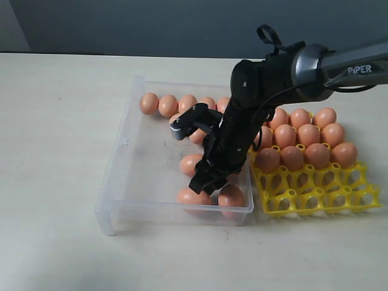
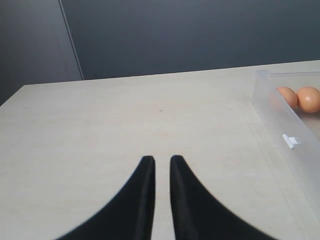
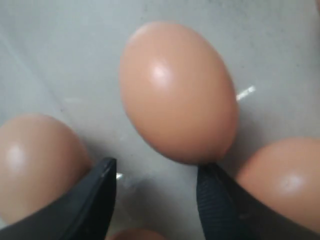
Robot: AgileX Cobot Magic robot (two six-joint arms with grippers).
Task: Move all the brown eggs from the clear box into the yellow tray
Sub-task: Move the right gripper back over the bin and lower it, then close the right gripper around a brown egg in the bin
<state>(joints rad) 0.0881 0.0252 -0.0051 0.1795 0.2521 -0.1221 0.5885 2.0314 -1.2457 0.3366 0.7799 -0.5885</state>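
The fingers [image 3: 97, 200] of the right gripper [image 3: 156, 167] stood wide apart and empty, low in the clear box [image 1: 145, 167], just short of one of the brown eggs [image 3: 177, 92] lying loose on its floor with two more crowding either side; the yellow tray [image 1: 321, 203] beside the box had its far rows filled and near cups bare. The left gripper [image 2: 161, 162] hung almost closed on nothing over the table [image 2: 125, 115], off from the box. The egg looked light, rigid, smooth and easily cracked, so it seemed best pinched gently across its broad middle, one finger on each side, lest it squirt out.
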